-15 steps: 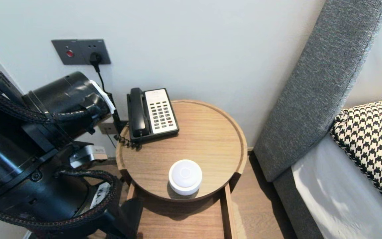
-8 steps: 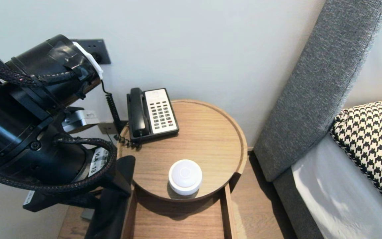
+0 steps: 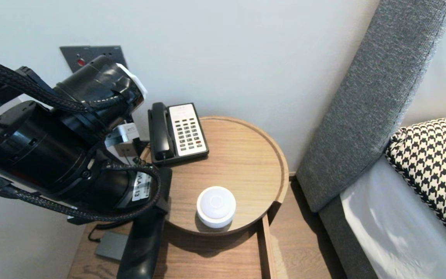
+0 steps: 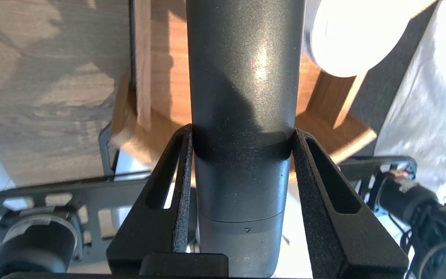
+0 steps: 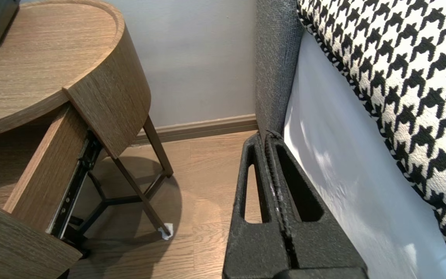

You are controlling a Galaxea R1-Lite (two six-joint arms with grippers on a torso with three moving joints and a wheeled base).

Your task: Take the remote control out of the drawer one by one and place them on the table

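Observation:
My left gripper point(image 4: 242, 130) is shut on a dark grey cylinder point(image 4: 242, 77), one finger pressed to each of its sides. In the head view the cylinder point(image 3: 141, 244) runs from the wrist toward the picture's lower edge, over the left part of the open wooden drawer point(image 3: 215, 263); whether it touches the drawer I cannot tell. A white round puck point(image 3: 216, 206) sits near the front rim of the round wooden table point(image 3: 246, 155), just right of the cylinder. My right gripper point(image 5: 271, 135) is shut and empty, hanging low beside the bed.
A black and white desk phone point(image 3: 178, 131) stands at the table's back left. A flat grey device point(image 3: 110, 245) with a cable lies left of the cylinder. A wall socket plate point(image 3: 87, 54) is behind the arm. The grey headboard point(image 3: 366, 100) and houndstooth pillow point(image 3: 436, 162) fill the right.
My left arm has swung right, toward the table, and its wrist has turned. The held cylinder now hangs over the drawer's left part, and the flat grey device has come into view.

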